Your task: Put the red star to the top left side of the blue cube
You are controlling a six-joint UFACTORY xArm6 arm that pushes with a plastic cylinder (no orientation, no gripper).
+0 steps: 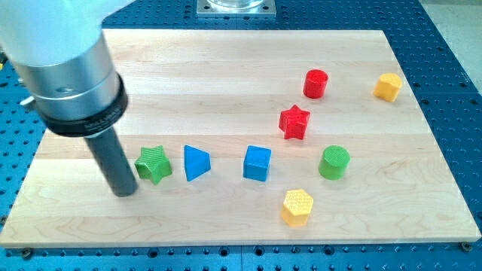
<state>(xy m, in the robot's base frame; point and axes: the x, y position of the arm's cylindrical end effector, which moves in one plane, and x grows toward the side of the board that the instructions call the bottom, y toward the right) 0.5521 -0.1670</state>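
Currently no jaws exist to open or close; my tip [126, 192] rests just left of the green star [154, 164], red star [294, 122] far to its upper right, beyond the blue cube [257, 162]: circle around, push it leftward gently.

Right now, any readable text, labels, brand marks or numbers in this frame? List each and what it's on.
None readable.
Blocks: red star, blue cube, green star, blue triangle, red cylinder, green cylinder and two yellow blocks carry no markings.
Wooden board and the rod above my tip, just left of the green star: plain, no labels.
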